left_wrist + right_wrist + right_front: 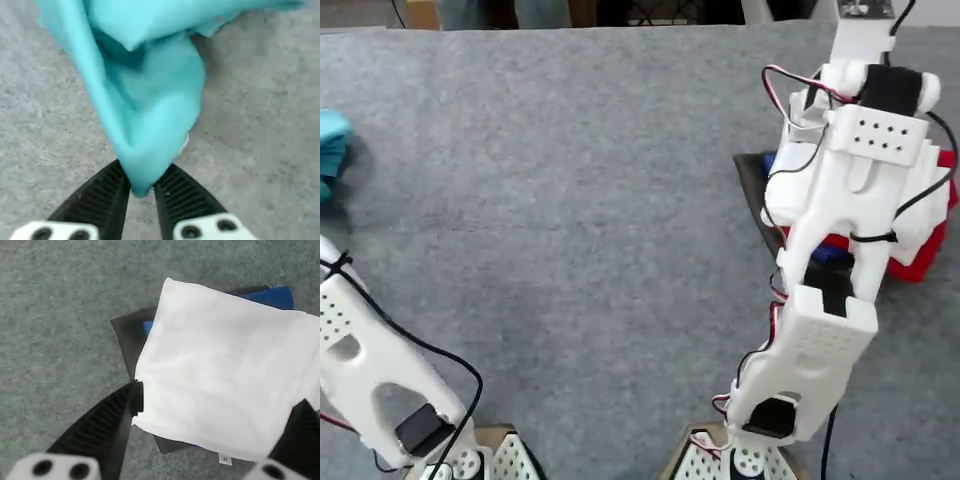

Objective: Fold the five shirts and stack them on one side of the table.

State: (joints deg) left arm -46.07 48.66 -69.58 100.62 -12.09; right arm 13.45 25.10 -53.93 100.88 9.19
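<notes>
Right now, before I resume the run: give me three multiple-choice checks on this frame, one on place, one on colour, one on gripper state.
1. Where on the table does the shirt stack sit?
A. left edge
B. centre
C. right side

2. What colour is the stack's top shirt?
A. white
B. red
C. blue

3. What is the left gripper doing?
A. open over bare table
B. shut on the teal shirt
C. open around a red shirt

Answers:
1 C, the high view shows the stack near the table's right edge.
2 A, the white shirt lies uppermost in the right wrist view.
3 B, the left wrist view shows teal cloth pinched in the gripper.
</notes>
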